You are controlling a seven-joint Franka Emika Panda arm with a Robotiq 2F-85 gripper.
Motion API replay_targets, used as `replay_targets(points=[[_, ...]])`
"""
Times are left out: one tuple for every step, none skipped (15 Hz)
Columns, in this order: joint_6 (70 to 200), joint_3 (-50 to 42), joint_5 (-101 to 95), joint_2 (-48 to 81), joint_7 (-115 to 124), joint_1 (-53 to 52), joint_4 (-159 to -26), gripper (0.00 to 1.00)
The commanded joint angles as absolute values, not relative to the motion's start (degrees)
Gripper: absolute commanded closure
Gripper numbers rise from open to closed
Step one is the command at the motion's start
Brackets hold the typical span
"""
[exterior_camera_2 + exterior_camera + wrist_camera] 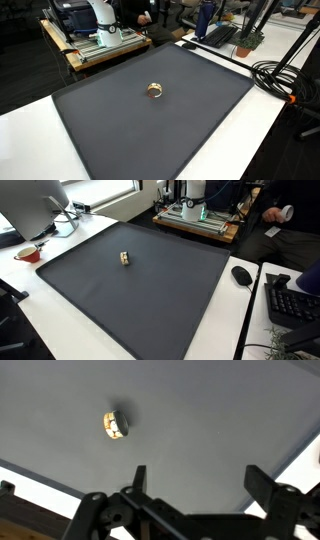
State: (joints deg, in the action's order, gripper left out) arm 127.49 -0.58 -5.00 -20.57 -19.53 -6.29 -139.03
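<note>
A small tan and white object lies on a dark grey mat. It sits near the mat's middle in both exterior views. In the wrist view my gripper is open and empty, its two dark fingers spread wide above bare mat. The object lies apart from the fingers, up and to the left in that view. The gripper's fingertips just show at the top edge of the exterior views; the white robot base shows at the back.
The mat covers a white table. A monitor and a red cup stand on one side, a mouse and keyboard on the other. Black cables lie by the mat. A wooden stand bears the robot base.
</note>
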Motion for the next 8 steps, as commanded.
replay_targets(points=[[129.48, -5.06, -2.08, -14.57, -30.28, -6.2, -135.18, 0.0], [129.17, -6.15, -2.66, -11.98, -31.76, -5.05, -133.73, 0.0], [128.96, -3.46, -3.92, -17.12, -26.93, -5.46, -137.33, 0.0], [129.09, -4.48, -3.86, -15.45, -28.79, -4.83, -136.48, 0.0], [129.23, -5.1, -3.84, -13.98, -30.01, -4.29, -135.75, 0.0], [129.29, -5.33, -3.82, -12.88, -30.59, -3.98, -135.13, 0.0], [129.29, -5.3, -3.81, -12.23, -30.72, -3.92, -134.69, 0.0], [129.28, -5.2, -3.81, -11.95, -30.72, -3.96, -134.46, 0.0]])
